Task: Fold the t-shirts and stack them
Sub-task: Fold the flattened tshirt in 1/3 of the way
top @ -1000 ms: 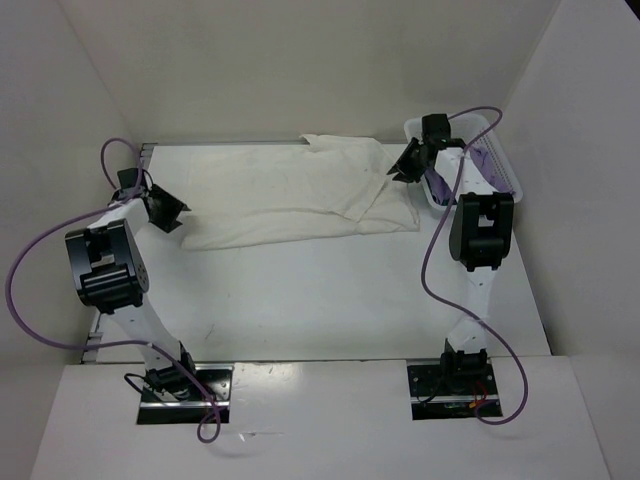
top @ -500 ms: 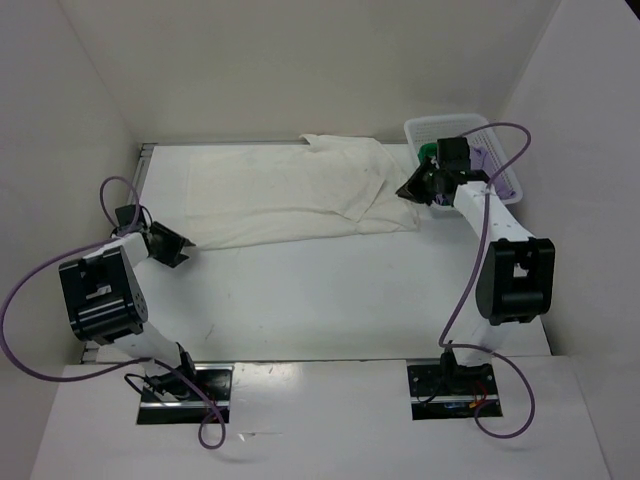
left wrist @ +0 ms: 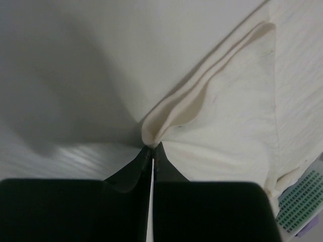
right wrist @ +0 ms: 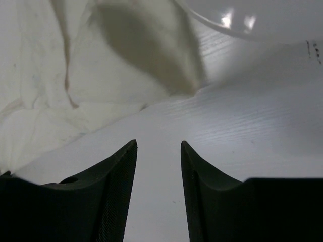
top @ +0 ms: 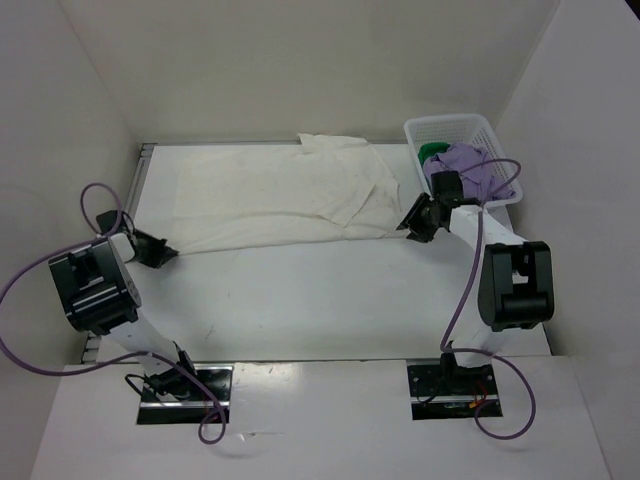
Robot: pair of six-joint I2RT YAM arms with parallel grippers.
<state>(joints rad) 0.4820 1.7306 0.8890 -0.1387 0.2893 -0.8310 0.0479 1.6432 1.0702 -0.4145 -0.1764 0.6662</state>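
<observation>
Clamping white t-shirt (left wrist: 232, 116) corner, mostly hidden betw. L fingers (left wrist: 132, 170); R fingers (right wrist: 117, 191) apart, prob. above table (right wrist: 242, 131).

A plain cream t-shirt (top: 290, 195), a lavender t-shirt (top: 468, 162) and a bright green t-shirt (top: 430, 151) are seen. The basket (top: 455, 130) is patterned in white lattice; the tabletop (top: 320, 300) is white, faintly grained.

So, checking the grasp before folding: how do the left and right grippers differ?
The left gripper is shut, pinching a corner of the white t-shirt; the right gripper is open, holding nothing. The left touches cloth; the right is over bare table beside the shirt. Both sit low by its near edge.
</observation>
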